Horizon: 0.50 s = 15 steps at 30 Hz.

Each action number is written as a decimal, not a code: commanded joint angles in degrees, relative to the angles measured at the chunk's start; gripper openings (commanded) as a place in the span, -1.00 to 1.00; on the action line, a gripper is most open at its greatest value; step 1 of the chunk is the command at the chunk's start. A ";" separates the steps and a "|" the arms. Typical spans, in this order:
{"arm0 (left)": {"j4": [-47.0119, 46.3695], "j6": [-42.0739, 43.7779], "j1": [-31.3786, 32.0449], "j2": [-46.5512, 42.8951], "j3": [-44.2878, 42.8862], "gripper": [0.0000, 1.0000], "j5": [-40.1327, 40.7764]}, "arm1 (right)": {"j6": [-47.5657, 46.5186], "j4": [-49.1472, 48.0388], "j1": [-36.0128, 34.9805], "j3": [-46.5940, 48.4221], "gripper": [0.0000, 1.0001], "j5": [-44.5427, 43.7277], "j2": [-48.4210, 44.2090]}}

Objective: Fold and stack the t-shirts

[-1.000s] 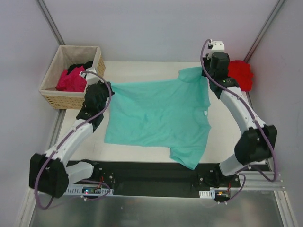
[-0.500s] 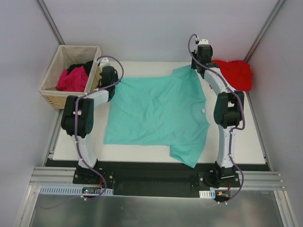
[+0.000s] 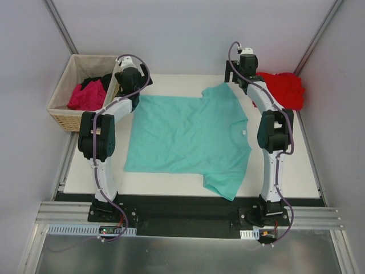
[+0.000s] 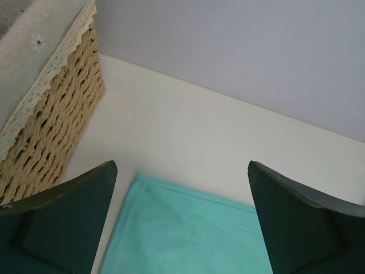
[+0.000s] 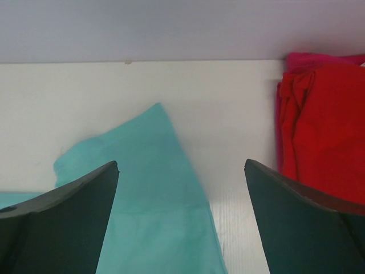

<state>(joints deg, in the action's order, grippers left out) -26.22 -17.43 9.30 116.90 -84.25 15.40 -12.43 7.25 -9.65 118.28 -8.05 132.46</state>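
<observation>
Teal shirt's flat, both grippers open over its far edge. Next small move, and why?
Probably lower both and pinch that edge for a first fold: the left gripper hangs over a hem corner of the teal shirt, the right gripper over its sleeve.

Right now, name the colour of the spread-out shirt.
The shirt is teal; top external view shows it best.
</observation>
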 commanded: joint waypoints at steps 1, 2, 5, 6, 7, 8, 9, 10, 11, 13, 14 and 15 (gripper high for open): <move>7.91 -4.52 0.72 -11.59 2.15 0.98 -2.65 | 3.19 -0.14 -3.96 -6.03 0.93 0.76 -15.19; 9.50 -5.24 1.07 -12.65 3.11 0.99 -3.00 | 3.72 2.40 -5.97 -8.74 0.93 0.50 -16.26; 14.25 -7.52 2.65 -16.52 9.61 0.98 -2.65 | 4.69 8.72 -10.72 -14.62 0.93 -4.23 -20.57; 18.70 -8.31 2.74 -17.05 11.46 0.98 -3.44 | 5.65 10.14 -11.70 -16.92 0.93 -5.99 -21.45; 20.83 -9.54 2.74 -17.23 12.00 0.99 -5.36 | 6.53 11.03 -12.93 -18.94 0.93 -6.18 -23.55; 23.29 -9.90 2.74 -17.23 12.52 0.98 -6.16 | 7.41 12.08 -13.37 -21.14 0.93 -6.10 -24.52; 25.14 -10.34 2.74 -17.23 13.75 0.98 -7.13 | 8.46 12.53 -13.64 -25.51 0.93 -5.66 -25.40; 28.21 -11.21 2.74 -17.23 14.54 0.98 -8.09 | 10.12 12.96 -13.73 -27.29 0.93 -6.00 -26.28; 29.28 -11.66 2.74 -17.23 15.33 0.98 -10.10 | 11.10 14.62 -13.90 -29.05 0.93 -6.10 -27.60; 31.39 -12.80 3.18 -18.02 18.23 0.99 -11.26 | 14.34 17.26 -13.90 -32.48 0.93 -5.75 -28.75; 31.75 -12.89 3.44 -18.63 19.46 0.98 -11.35 | 15.23 19.02 -14.08 -33.80 0.93 -5.31 -29.45; 32.02 -13.24 3.79 -20.12 22.17 0.98 -11.09 | 15.93 19.38 -14.17 -35.38 0.93 -4.70 -31.54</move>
<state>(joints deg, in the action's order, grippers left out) -2.02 -27.33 12.36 99.48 -67.53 7.40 -3.11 18.59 -25.71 87.92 -11.40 105.23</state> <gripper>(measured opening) 0.992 0.966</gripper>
